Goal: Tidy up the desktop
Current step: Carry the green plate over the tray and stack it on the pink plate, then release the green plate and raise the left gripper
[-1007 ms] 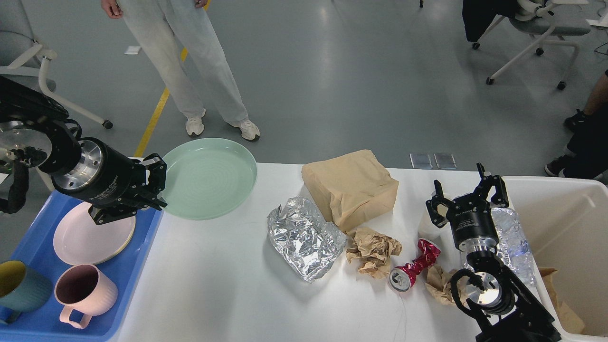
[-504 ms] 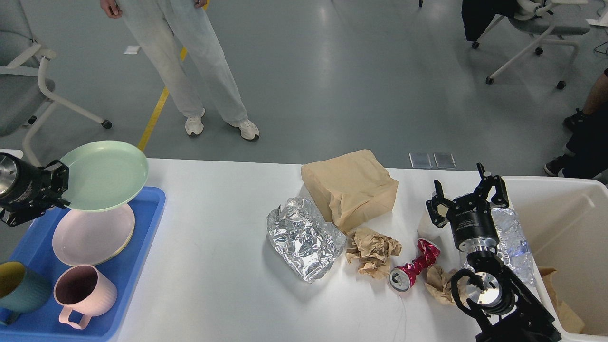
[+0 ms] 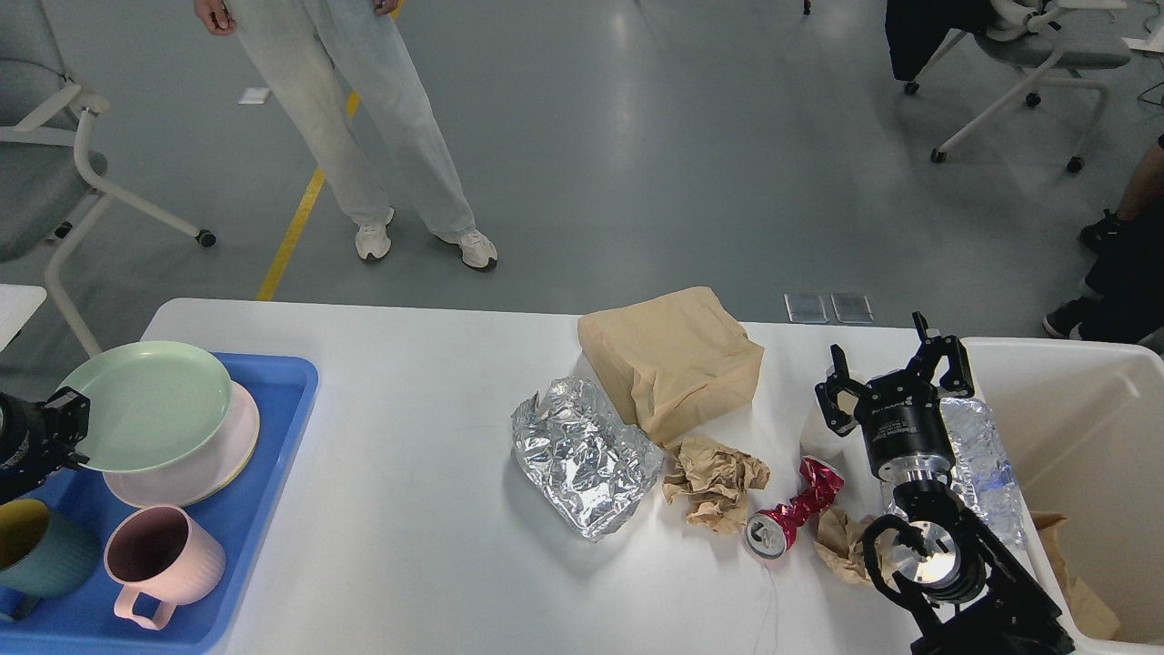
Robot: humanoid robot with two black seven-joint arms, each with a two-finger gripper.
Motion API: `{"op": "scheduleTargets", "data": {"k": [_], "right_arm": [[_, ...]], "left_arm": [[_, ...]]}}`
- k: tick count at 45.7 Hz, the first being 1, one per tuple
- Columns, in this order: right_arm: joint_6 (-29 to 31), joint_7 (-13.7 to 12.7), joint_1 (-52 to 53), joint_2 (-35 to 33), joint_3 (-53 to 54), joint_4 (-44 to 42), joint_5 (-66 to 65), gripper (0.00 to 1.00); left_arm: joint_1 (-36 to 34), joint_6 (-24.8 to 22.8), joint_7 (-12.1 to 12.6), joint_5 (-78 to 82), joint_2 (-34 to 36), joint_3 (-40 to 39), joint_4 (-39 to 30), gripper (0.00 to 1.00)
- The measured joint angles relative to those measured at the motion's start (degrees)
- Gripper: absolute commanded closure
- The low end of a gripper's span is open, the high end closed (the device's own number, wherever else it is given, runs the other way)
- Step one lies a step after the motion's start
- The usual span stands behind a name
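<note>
You are working over the desktop (image 3: 409, 546), rigid, smooth, likely slippery, spanning the view. The paper bag (image 3: 673, 359) is probably light, crushable; grip its folds. The left gripper (image 3: 65, 428) is clamping the green plate (image 3: 145, 405) rim; the right gripper (image 3: 896, 377) is standing apart, empty.

No text, label, brand or number can be read. The right gripper (image 3: 893, 376) carries small pale lettering on its black body, too small to make out. The crushed red can (image 3: 789, 513) shows no legible print.
</note>
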Motion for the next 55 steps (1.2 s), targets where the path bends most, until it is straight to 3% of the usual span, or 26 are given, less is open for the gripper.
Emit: {"op": "scheduleTargets", "data": {"k": [24,33,45,55], "right_arm": [[0.00,0.00,0.00,0.00,0.00,0.00,0.00,0.00],[0.00,0.00,0.00,0.00,0.00,0.00,0.00,0.00],[0.00,0.00,0.00,0.00,0.00,0.00,0.00,0.00],[0.00,0.00,0.00,0.00,0.00,0.00,0.00,0.00]], "left_arm": [[4.29,0.67,-0.03,0.03,-3.30,-1.91,3.47,0.99],[4.31,3.31,-0.07,0.21,-3.67,-1.98,3.49,0.64],[4.30,6.08,-0.16,0.36,-3.67,-1.91,3.48,0.25],[1.50,5.69,-0.01,0.64,-3.01,-2.07,3.35,0.04]]}}
